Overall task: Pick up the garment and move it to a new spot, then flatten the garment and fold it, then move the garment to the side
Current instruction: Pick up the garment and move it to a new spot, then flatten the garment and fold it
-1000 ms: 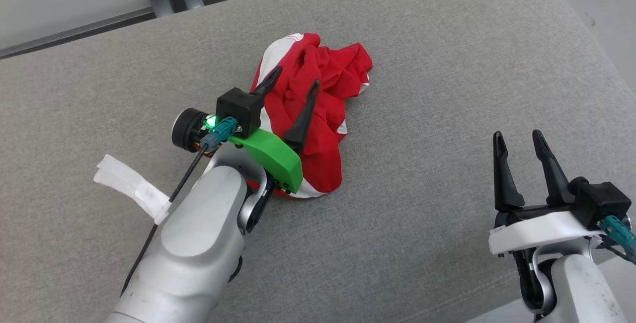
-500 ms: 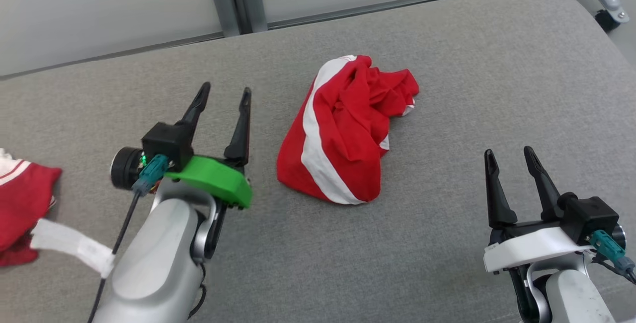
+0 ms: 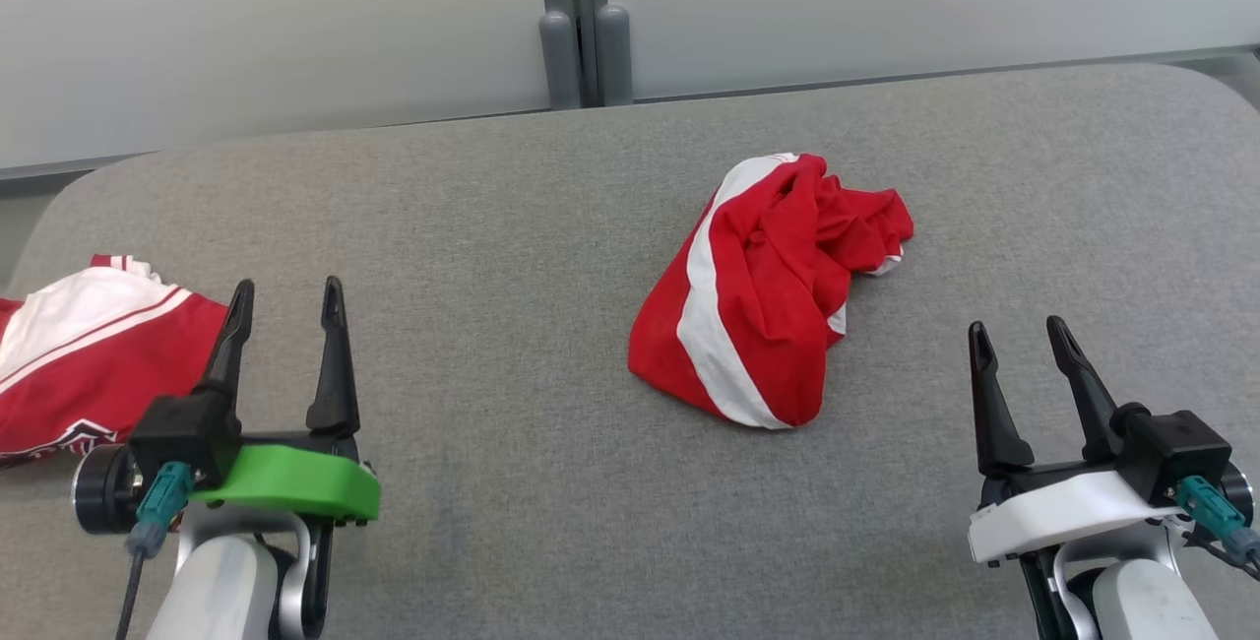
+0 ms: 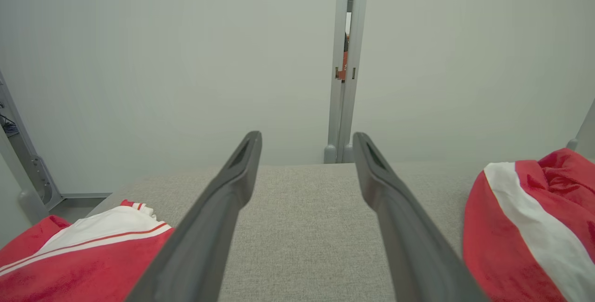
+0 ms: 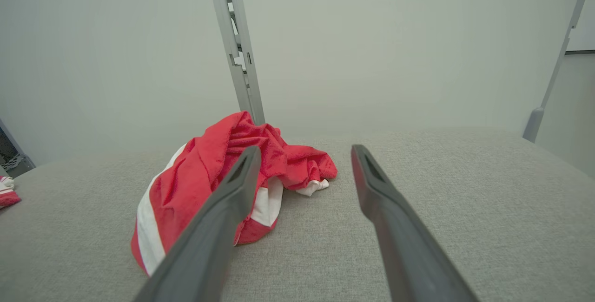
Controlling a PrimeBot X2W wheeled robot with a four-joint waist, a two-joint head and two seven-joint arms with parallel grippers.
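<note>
A grey, fabric-covered tabletop is seen from above, in front of a pale wall with a grey post at its middle. A red garment with a broad white stripe lies crumpled in a heap on the tabletop, a little right of centre, and nothing touches it. The left pincer, on a green mount, sits at the lower left with its two dark fingers spread apart, released and empty. The right pincer, on a white mount, sits at the lower right, likewise released and empty, clear of the heap. At the tabletop's left edge, just beside the left pincer, a second garment in red and white with thin stripes lies flatter. From the left wrist, the heap shows at the right and the second garment at the lower left. From the right wrist, the heap lies ahead and to the left, partly behind one finger.
</note>
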